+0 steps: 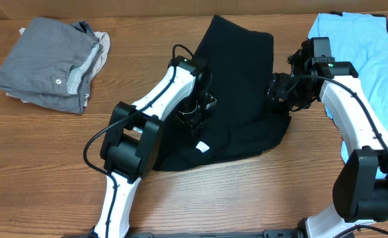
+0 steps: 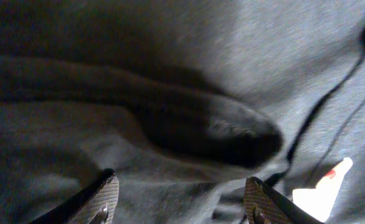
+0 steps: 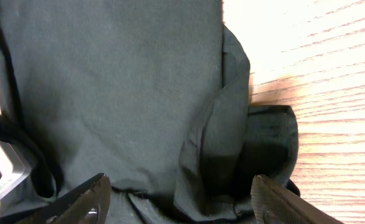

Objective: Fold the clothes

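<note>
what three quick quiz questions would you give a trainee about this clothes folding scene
1. True or false: the black garment lies between the grey folded pile and the light blue garment.
2. The left hand and the right hand are both over which item? A the grey folded pile, B the black garment, C the light blue garment.
3. Fill in: the white tag on the black garment lies nearer the ___ hand.
Key: 1 true; 2 B; 3 left.
</note>
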`<action>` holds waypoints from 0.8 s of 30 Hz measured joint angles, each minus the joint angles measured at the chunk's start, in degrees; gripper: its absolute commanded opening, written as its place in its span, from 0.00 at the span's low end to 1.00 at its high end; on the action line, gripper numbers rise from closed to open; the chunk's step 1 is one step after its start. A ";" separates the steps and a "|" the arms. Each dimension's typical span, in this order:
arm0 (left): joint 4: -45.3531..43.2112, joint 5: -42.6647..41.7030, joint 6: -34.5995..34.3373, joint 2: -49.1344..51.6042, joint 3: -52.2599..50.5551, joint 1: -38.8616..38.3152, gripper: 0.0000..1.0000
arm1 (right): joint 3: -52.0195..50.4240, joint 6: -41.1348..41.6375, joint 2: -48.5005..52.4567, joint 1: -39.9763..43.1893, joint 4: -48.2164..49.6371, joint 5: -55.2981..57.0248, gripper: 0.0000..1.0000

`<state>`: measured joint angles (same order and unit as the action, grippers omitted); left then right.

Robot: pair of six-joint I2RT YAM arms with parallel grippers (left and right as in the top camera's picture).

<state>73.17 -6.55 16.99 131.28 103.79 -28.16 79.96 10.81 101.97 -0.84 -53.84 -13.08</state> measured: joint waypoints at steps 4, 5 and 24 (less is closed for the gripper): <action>-0.46 -2.05 -0.22 0.00 0.00 -0.35 0.64 | 0.02 0.02 0.00 0.02 0.35 0.00 0.76; -0.70 -2.54 -0.33 0.00 0.00 -0.39 0.61 | 0.02 0.02 0.00 0.02 0.39 0.02 0.76; -0.81 -4.76 -7.96 0.02 0.76 -0.57 0.04 | 0.00 -0.02 0.00 0.00 0.33 0.00 0.78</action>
<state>72.36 -11.31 9.04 131.31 104.55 -28.73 79.96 10.79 101.97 -0.84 -53.52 -13.08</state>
